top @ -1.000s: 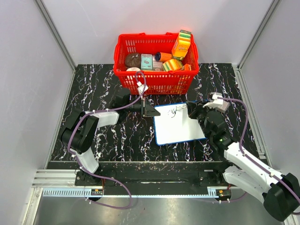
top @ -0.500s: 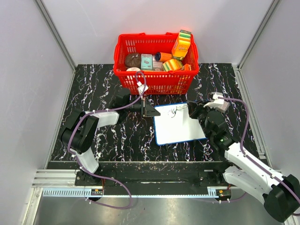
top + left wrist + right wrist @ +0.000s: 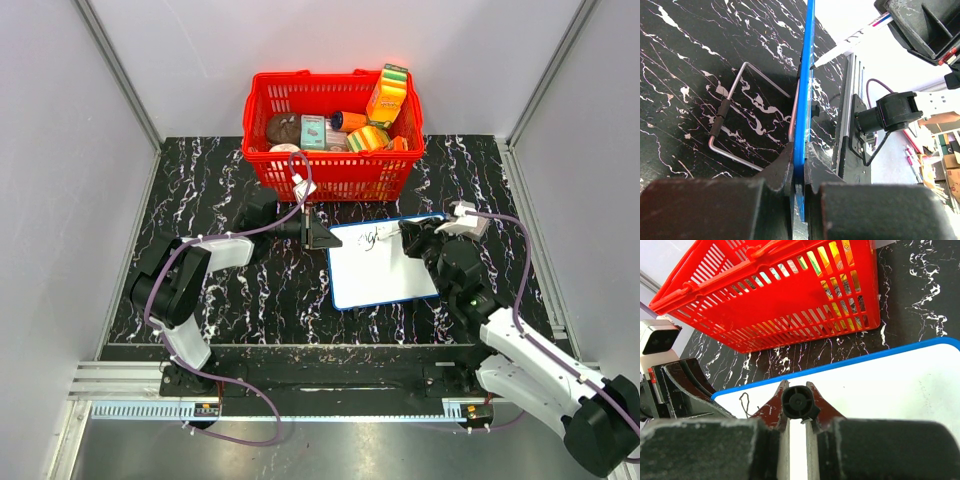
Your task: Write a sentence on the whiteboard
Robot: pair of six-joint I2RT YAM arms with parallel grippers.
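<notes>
Whiteboard [image 3: 385,270]: tilted up on its wire stand, just on the near side of the basket [image 3: 330,175], not touching it.
Left hand [image 3: 322,237]: mine, clamped tight on the whiteboard's blue rim at the corner closest to the basket's left half. My wrist view shows the rim edge-on, running straight between both fingers.
Right hand [image 3: 415,238]: mine, closed around the marker [image 3: 850,45], over the whiteboard's edge on the basket side, below the basket's right half.
Marker tip: down at the whiteboard's face, a short way from the rim that faces the basket.
Sentence [image 3: 372,240]: only a few thin black strokes, in the strip of whiteboard closest to the basket, between my two hands; too small to read.
Wire stand [image 3: 725,120]: stands on the bench behind the whiteboard, propping it up.
</notes>
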